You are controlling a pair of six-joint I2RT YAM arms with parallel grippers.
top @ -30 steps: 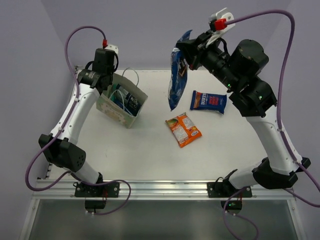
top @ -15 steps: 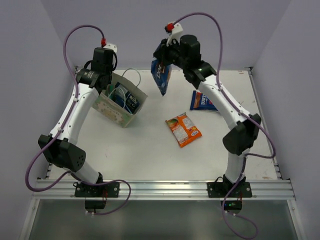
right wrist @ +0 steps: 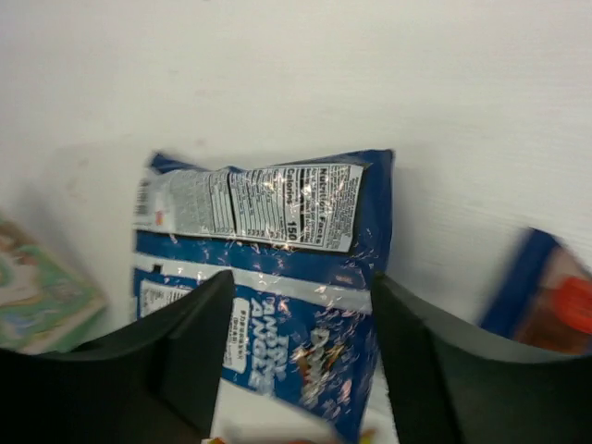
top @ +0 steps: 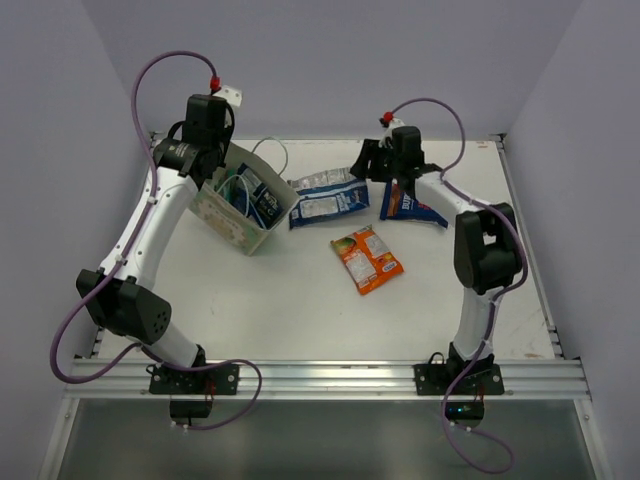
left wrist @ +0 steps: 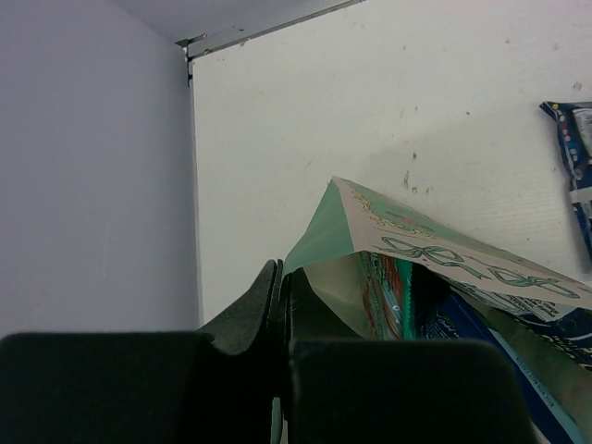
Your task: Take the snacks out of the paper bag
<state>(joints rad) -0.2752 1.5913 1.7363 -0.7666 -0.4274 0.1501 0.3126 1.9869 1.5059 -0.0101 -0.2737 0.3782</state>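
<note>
Top external view: a third snack is down on the counter [top: 300,310] and the right arm has let it go.

The paper bag [top: 232,222] sits at the left rear, leaning with its mouth open. The left pincer [top: 207,170] is clamped on its rim, fingers pressed together on the paper in the left wrist view. A second ago the dark blue packet [top: 325,200] hung in the air from the right pincer [top: 368,168]. Now it lies flat just right of the bag, nutrition label up, with its long axis running across the counter from the bag toward that pincer, whose fingers stand apart over it. With the red-patched packet [top: 412,205] and the orange packet [top: 367,259], three are out. Foil still shows in the bag mouth, so I judge more are left.
</note>
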